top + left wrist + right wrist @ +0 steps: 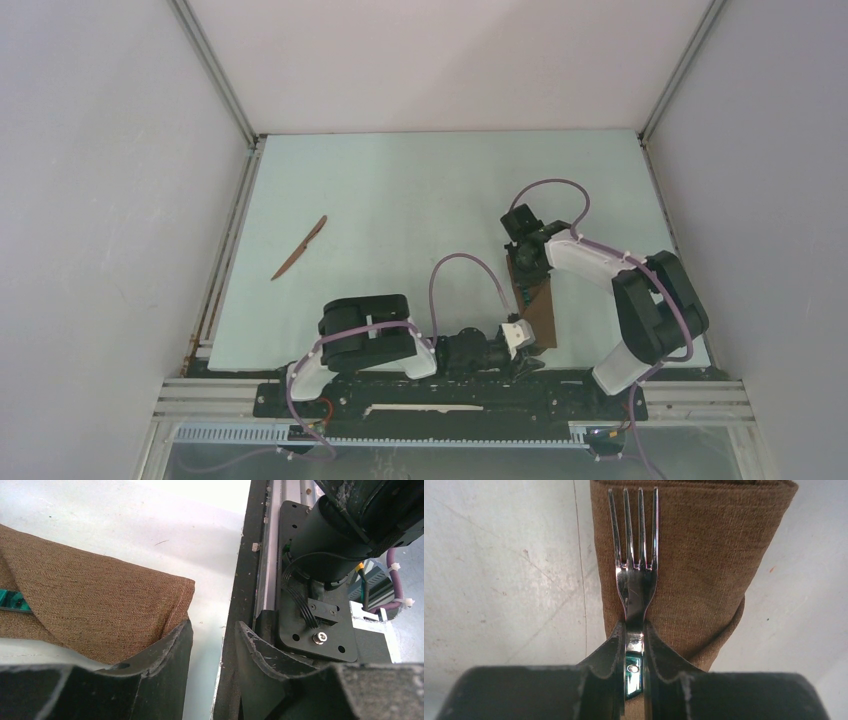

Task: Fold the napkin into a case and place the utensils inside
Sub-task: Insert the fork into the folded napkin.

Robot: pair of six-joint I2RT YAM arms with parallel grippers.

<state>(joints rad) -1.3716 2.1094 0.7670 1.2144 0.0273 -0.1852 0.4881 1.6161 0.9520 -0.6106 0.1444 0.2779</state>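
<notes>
The napkin [541, 308] lies folded into a narrow brown case [704, 555] at the front right of the table. My right gripper [635, 630] is shut on the fork [636, 560] at its neck. The silver tines lie over the cloth, pointing along it. In the top view the right gripper [527, 268] sits over the case's far end. My left gripper [214, 630] stands open at the case's near corner [90, 605], one finger against the cloth and only the table edge between the jaws. The reddish-brown knife [299, 248] lies alone at the far left.
The black base rail [250, 580] and the right arm's base [340, 540] stand close beside the left gripper. Grey walls enclose the pale table [420, 190] on three sides. A purple cable [470, 265] loops above the left arm.
</notes>
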